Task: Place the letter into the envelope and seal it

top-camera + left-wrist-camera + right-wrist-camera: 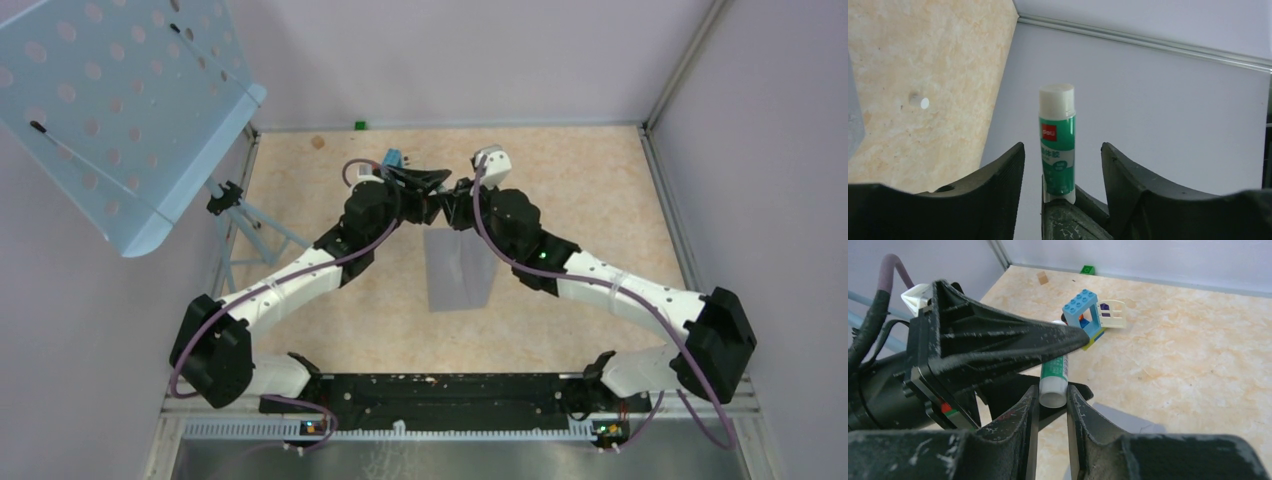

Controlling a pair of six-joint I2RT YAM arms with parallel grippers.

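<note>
The grey envelope [460, 270] lies flat on the tan floor just in front of both grippers; a corner shows in the right wrist view [1120, 419]. The letter is not in view. My right gripper [1053, 390] is shut on the base of a white glue stick with a green label [1054, 369]. My left gripper [1062, 147] is open, its fingers on either side of the stick [1057, 140] without touching it. From above, the two grippers meet [440, 195] behind the envelope's far end.
A blue-orange-green block cluster [1087, 315] sits just beyond the grippers, also seen from above [393, 158]. A small green brick [360, 125] lies at the back wall. A light blue perforated music stand [120, 110] stands at the left. Walls enclose the floor.
</note>
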